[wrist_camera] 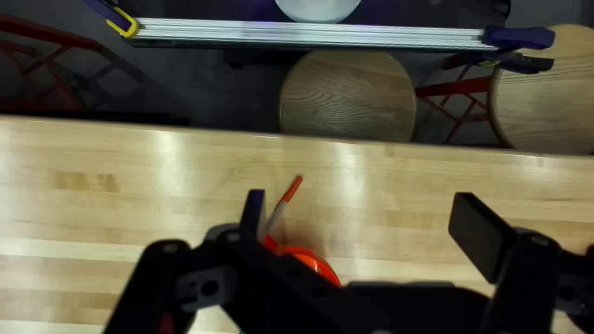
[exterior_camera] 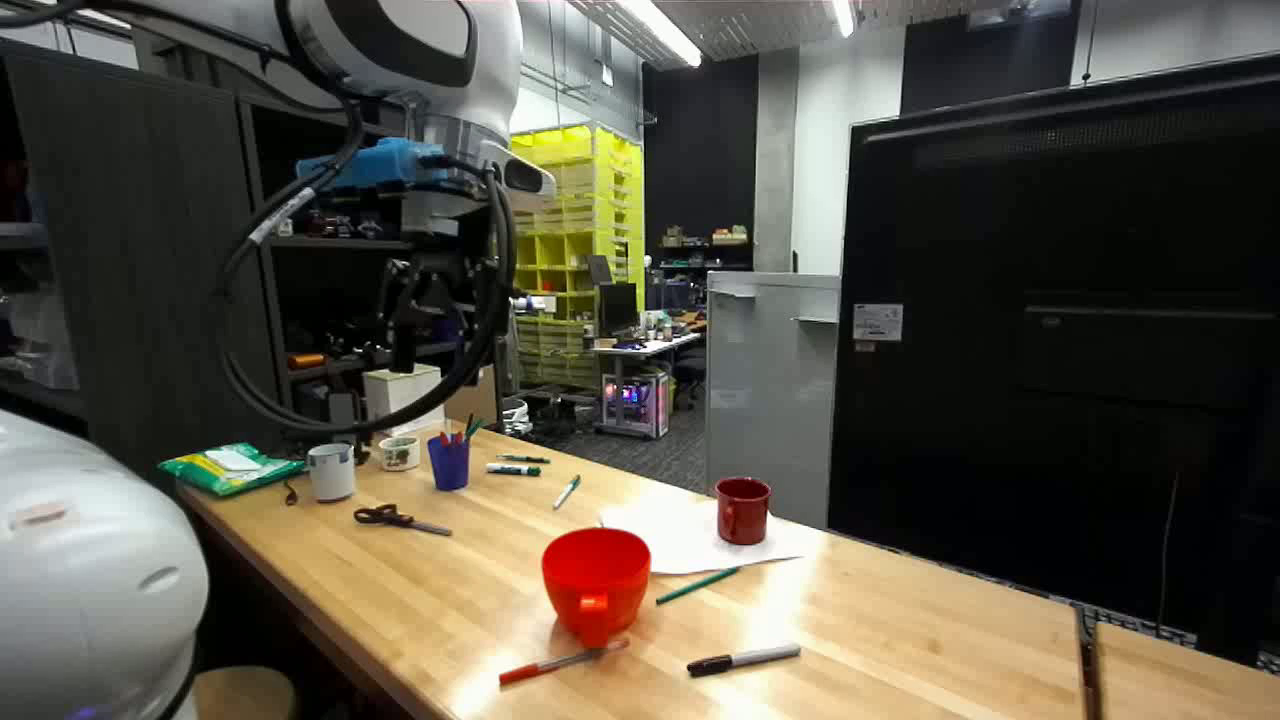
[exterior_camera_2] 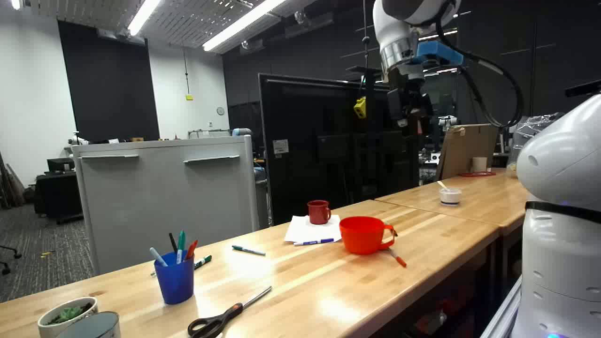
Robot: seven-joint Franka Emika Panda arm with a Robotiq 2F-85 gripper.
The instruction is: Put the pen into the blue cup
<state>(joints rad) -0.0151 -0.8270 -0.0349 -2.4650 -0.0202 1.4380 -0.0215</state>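
The blue cup [exterior_camera: 449, 466] stands upright near the table's far end with several pens in it, and it also shows in an exterior view [exterior_camera_2: 175, 283]. A slim dark pen [exterior_camera: 697, 586] lies by the white paper next to the red bowl; it looks blue in an exterior view [exterior_camera_2: 313, 242]. A black-capped marker with a pale body [exterior_camera: 743, 660] lies on the bowl's other side. I cannot tell which is meant. My gripper [wrist_camera: 361, 208] is open and empty, high above the table; it also shows in both exterior views [exterior_camera: 436, 345] [exterior_camera_2: 413, 126].
The red bowl [exterior_camera_2: 361, 237] has a red pen [wrist_camera: 285, 197] by its handle. A dark red cup [exterior_camera: 743, 512] stands on the paper [exterior_camera: 665, 535]. Scissors [exterior_camera_2: 225, 319], a white cup [exterior_camera: 331, 473], a plant pot [exterior_camera: 400, 455] and more pens [exterior_camera_2: 248, 250] surround the blue cup.
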